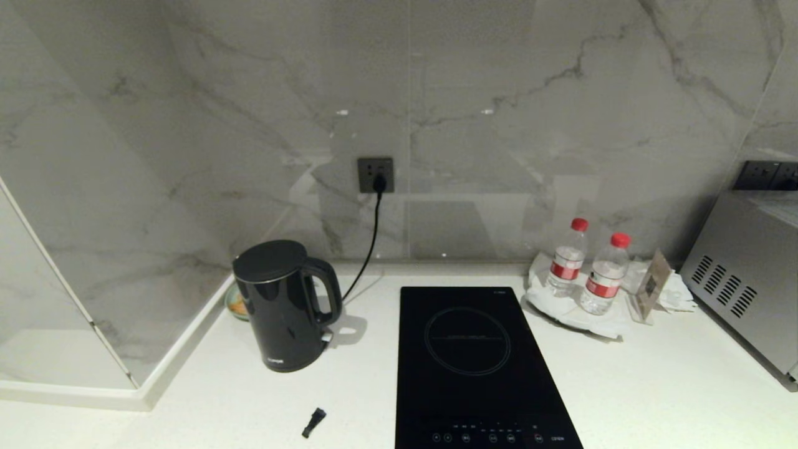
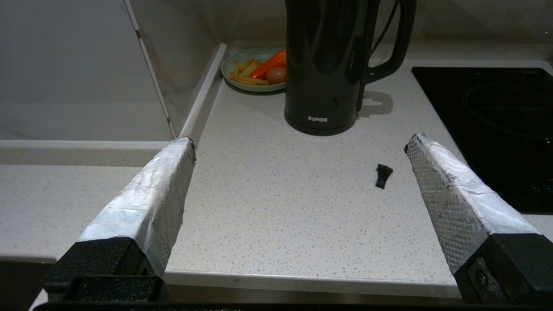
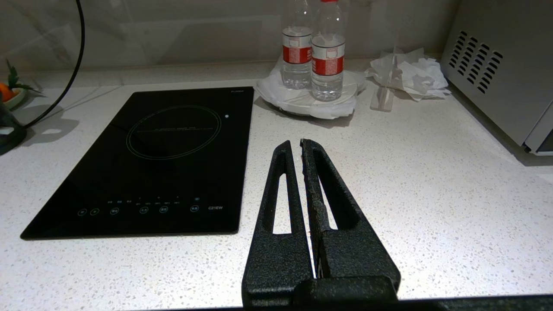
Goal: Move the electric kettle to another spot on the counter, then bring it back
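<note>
**One black kettle on the white bench, both my end effectors empty**

From my head camera I count one electric kettle (image 1: 283, 305), tall, glossy and black, standing upright on the bench (image 1: 654, 386) at about 9 o'clock from the hob. Its loop handle faces 3 o'clock. White lettering near its foot reads "SUPOR". One black induction hob (image 1: 474, 368) lies flat at the centre; its front corner reads "C21EW". Two water bottles (image 1: 589, 268) with red caps and red labels stand side by side on a white plate at 2 o'clock. One small green dish (image 2: 255, 69) of food sits just behind the kettle, in the corner. One small black piece (image 1: 313, 422) lies loose on the bench at 7 o'clock. One cord runs up to a wall socket (image 1: 375, 174) at 12 o'clock. A silver appliance (image 1: 745, 280) stands at 3 o'clock.

My left end effector (image 2: 300, 144) is spread fully wide, holding nothing, short of the kettle. My right end effector (image 3: 294, 147) has its fingers pressed together, empty, above bare bench beside the hob.
</note>
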`<state>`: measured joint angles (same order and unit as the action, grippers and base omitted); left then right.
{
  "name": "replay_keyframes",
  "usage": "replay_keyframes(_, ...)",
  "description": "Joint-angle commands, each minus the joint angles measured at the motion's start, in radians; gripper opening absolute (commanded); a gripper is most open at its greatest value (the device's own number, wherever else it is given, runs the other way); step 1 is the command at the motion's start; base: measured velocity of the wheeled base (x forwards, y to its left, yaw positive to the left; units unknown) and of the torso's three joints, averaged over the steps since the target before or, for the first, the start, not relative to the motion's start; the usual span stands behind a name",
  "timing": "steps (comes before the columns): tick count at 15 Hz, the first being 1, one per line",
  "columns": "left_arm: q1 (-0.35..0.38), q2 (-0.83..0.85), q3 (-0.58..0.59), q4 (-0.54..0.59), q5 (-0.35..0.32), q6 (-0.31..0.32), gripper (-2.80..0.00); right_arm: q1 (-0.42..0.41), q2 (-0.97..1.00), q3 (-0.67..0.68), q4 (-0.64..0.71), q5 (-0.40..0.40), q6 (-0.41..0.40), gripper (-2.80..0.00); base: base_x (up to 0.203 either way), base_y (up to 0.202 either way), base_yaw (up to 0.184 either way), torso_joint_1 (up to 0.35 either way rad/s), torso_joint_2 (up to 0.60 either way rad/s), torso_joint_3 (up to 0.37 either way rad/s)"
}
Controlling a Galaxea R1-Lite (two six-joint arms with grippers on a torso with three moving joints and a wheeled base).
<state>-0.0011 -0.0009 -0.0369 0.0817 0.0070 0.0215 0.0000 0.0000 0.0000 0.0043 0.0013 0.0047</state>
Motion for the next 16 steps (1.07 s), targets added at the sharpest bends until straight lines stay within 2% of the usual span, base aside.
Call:
replay_keyframes(1,0.000,0.002,0.002,0.000,0.001,-0.001,0.00,0.000,0.000,0.000,0.000,0.000,0.000,-2.80,0.000,0.000,0.000,0.000,0.00,0.000)
replay_keyframes(10,0.000,0.002,0.002,0.000,0.001,0.002,0.00,0.000,0.000,0.000,0.000,0.000,0.000,-2.80,0.000,0.000,0.000,0.001,0.00,-0.006)
replay_keyframes(16,0.000,0.002,0.002,0.001,-0.001,0.002,0.00,0.000,0.000,0.000,0.000,0.000,0.000,-2.80,0.000,0.000,0.000,0.002,0.00,-0.169)
